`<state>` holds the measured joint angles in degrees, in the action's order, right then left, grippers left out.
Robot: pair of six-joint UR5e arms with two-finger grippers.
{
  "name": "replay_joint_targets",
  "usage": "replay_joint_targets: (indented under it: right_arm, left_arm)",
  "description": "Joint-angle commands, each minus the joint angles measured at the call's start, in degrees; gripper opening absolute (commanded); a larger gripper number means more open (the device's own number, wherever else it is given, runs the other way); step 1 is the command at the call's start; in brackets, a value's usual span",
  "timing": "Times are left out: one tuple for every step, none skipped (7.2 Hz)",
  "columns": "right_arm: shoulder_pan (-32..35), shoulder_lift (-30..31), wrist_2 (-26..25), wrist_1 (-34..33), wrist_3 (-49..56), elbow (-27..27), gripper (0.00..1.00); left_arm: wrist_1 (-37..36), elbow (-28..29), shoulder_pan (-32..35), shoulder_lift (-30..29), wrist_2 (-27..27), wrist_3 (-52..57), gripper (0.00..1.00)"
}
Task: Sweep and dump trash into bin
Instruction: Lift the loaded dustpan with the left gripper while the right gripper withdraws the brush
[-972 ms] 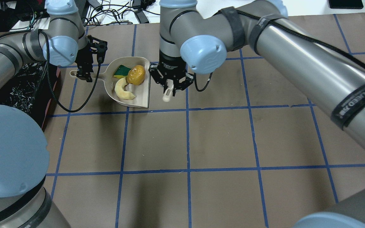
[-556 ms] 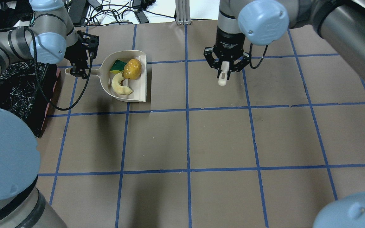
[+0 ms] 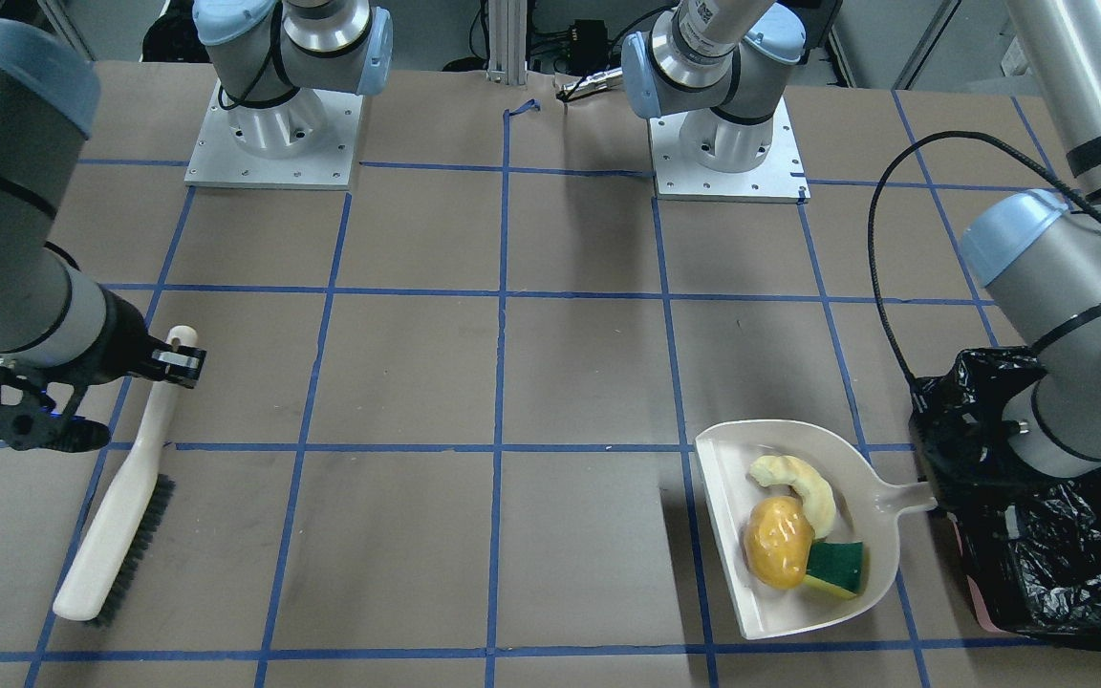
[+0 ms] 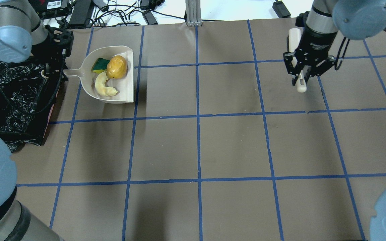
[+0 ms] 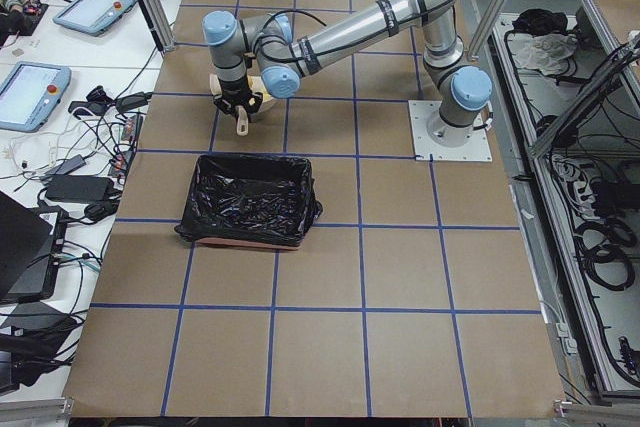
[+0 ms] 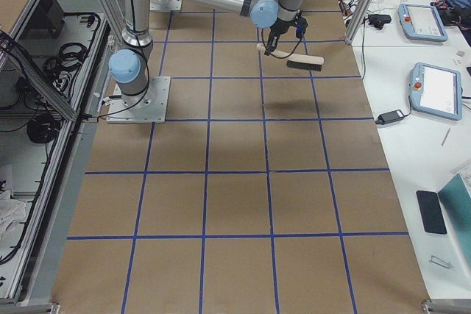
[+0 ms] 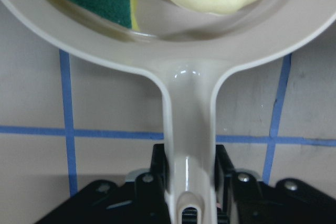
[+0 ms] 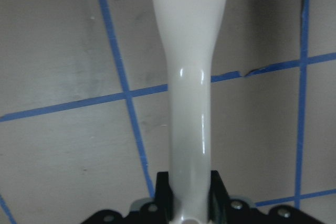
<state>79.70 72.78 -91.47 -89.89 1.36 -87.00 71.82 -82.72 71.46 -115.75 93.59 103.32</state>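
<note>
Trash in dustpan, pan next to the bin.
Left gripper [image 7: 190,192] pinches the dustpan [image 4: 126,97] handle. Lump [image 4: 116,67], curved piece [image 4: 103,87] and sponge [image 4: 100,64] all lie in the pan, handle end just beside the bin [image 4: 12,97]. Right gripper [image 4: 302,75] is clamped on the brush [image 3: 125,497] handle, well apart from the pan.

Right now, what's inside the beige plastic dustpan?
Three things: a yellow-orange potato-like lump, a pale cream curved piece and a yellow-and-green sponge block. The dustpan floor around them is still largely bare.
</note>
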Motion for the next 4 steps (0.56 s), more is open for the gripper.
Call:
replay_joint_targets:
  right_arm:
    - [-6.56, -0.88, -1.34, -5.68, 8.65, -5.17, 0.00]
    - [-6.66, -1.67, -2.39, -9.21, 8.75, -7.02, 0.00]
    - [-6.92, -2.20, -3.01, -10.90, 9.88, -7.56, 0.00]
    - [-7.19, -2.81, -3.28, -12.74, 12.33, -7.74, 0.00]
  left_arm:
    - [6.28, 3.77, -5.52, 2.01, -0.16, 1.36, 0.00]
    - [7.36, 5.19, -7.63, 2.37, -0.34, 2.49, 0.00]
    - [7.98, 5.46, -8.96, 3.07, 0.27, 4.33, 0.00]
    - [7.98, 5.99, -11.58, 3.59, 1.23, 10.35, 0.00]
